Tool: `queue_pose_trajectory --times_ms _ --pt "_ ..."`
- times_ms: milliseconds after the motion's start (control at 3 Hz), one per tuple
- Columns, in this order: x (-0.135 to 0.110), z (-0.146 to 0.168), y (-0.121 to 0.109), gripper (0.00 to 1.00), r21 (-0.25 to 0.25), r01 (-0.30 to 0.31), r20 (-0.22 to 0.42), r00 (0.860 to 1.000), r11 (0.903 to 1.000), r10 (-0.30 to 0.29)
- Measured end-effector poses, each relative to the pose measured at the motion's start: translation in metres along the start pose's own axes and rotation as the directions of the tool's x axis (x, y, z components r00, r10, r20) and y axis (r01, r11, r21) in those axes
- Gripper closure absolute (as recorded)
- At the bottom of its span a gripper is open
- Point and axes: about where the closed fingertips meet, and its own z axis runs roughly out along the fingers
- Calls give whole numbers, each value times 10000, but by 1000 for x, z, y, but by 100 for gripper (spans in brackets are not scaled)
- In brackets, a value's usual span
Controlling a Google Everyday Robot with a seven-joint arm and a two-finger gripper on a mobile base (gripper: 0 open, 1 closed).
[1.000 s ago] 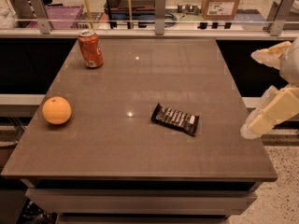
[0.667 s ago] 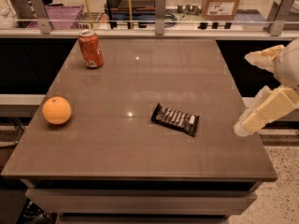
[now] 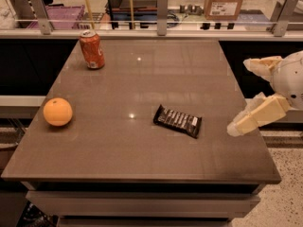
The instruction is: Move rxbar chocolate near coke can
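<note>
I judged the task barely begun: my pincer [image 3: 239,96] hung released and empty off the bench's [image 3: 142,160] three o'clock edge. The rxbar chocolate [image 3: 178,120] lay untouched just right of centre, well apart from the coke can [image 3: 92,49] at eleven o'clock. I counted one bar, one can and one orange [image 3: 57,111].

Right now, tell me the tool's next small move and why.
Probably swing the open tool, hovering by the right edge of the brown table, leftward over the black-wrapped rxbar chocolate; the bar lies ungrasped mid-table, far from the orange-red coke can.
</note>
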Motion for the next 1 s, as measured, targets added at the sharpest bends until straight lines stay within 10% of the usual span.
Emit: queue_pose_trajectory --times_ms 1000 --pt "0 59 10 0 -369 -144 1470 9889 9992 197"
